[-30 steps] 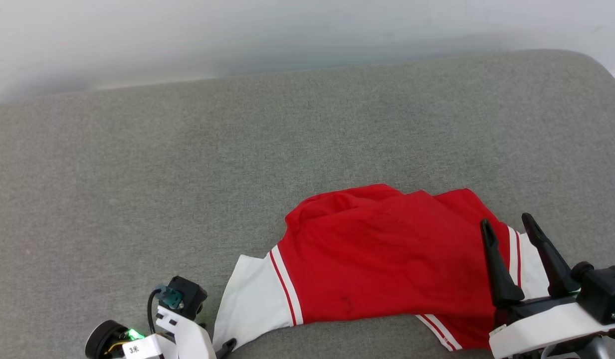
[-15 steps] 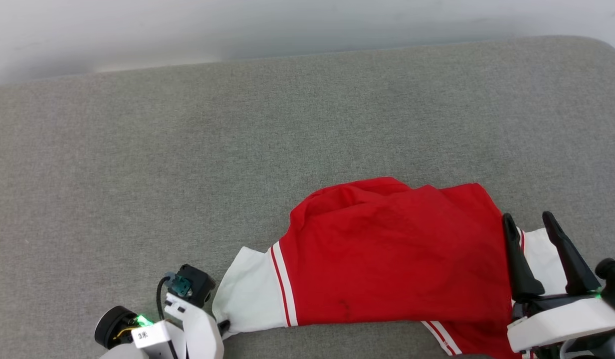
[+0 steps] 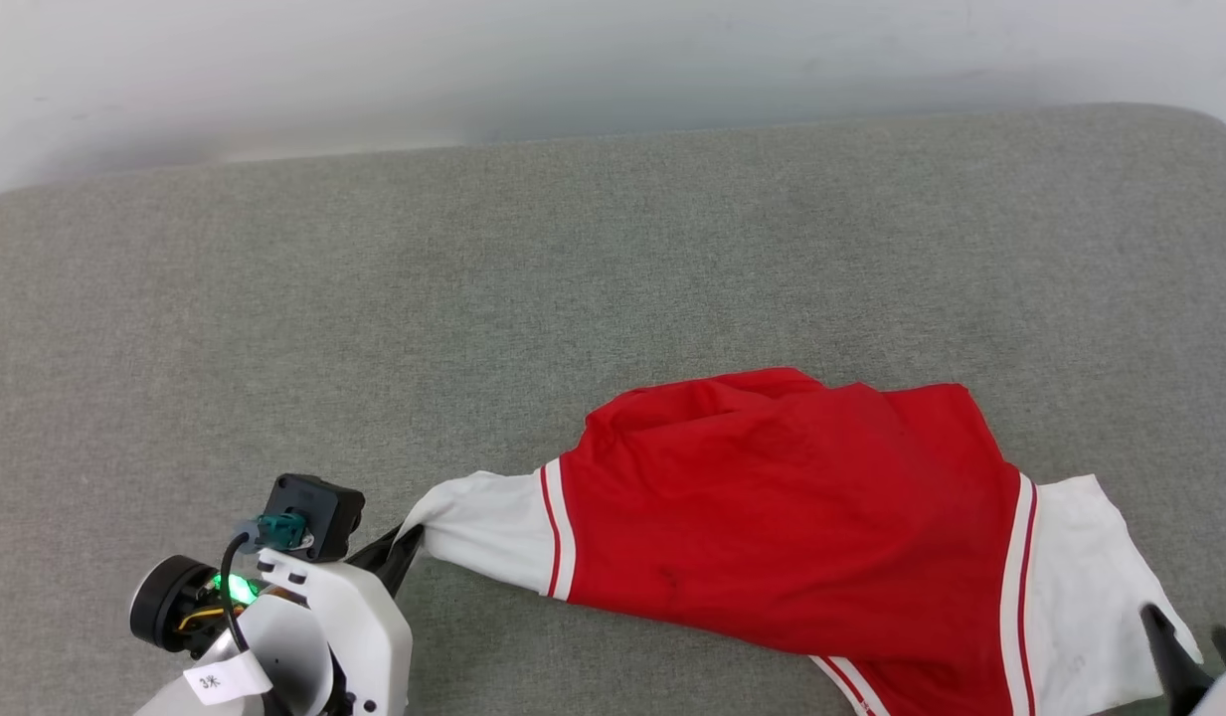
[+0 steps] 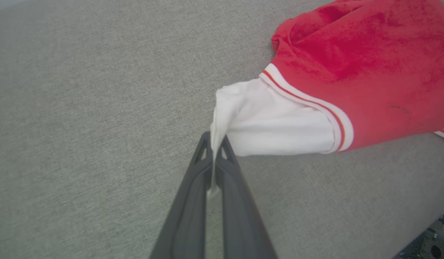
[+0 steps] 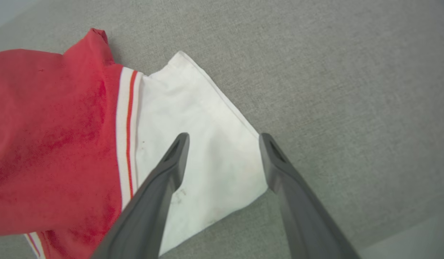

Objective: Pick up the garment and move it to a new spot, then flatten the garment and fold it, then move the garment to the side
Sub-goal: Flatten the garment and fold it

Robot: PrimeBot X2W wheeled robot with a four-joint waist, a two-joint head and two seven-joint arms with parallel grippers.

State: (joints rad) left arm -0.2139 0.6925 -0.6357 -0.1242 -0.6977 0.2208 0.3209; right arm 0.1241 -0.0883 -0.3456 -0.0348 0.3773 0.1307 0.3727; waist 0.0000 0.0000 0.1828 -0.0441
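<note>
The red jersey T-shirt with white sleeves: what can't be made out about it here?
- Underside of the red jersey T-shirt: all views, pressed against the grey fabric surface.
- Its near edge: head view, cut off by the frame's bottom edge.
- Sleeve cloth inside the shut left gripper: left wrist view, covered by its dark fingers.
- Whether the open right gripper touches the other white sleeve: right wrist view, no depth cue.

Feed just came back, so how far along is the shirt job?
Done: nothing certain; the garment lies rumpled on the grey surface. In hand: left gripper shut on one white sleeve, stretched taut; right gripper open over the other sleeve. Left: flattening, folding, moving aside.
</note>
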